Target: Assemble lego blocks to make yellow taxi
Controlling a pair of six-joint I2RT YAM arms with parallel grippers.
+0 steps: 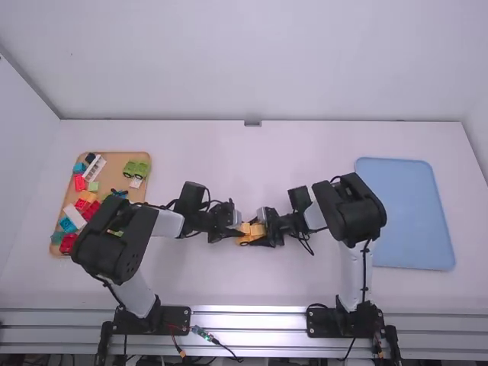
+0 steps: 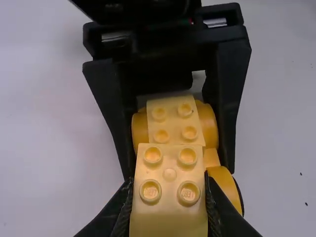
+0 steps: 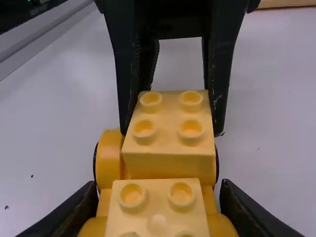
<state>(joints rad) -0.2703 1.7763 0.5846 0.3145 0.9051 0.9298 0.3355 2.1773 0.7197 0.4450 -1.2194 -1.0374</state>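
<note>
Yellow studded blocks [image 3: 170,133] and round wheels [image 3: 107,160] with dark edges make up the part-built taxi [image 1: 250,229], perhaps fully joined, though its underside is hidden. It is mid-table. At its nine o'clock, the left gripper [image 1: 238,232] pinches the raised block [image 2: 169,217]; at three, the right gripper [image 1: 264,232] clamps the wheeled end from both sides. Farther out, the brown tray [image 1: 118,162] holds coloured bricks [image 1: 79,183] toward ten o'clock; the blue tray [image 1: 404,213] lies toward three.
</note>
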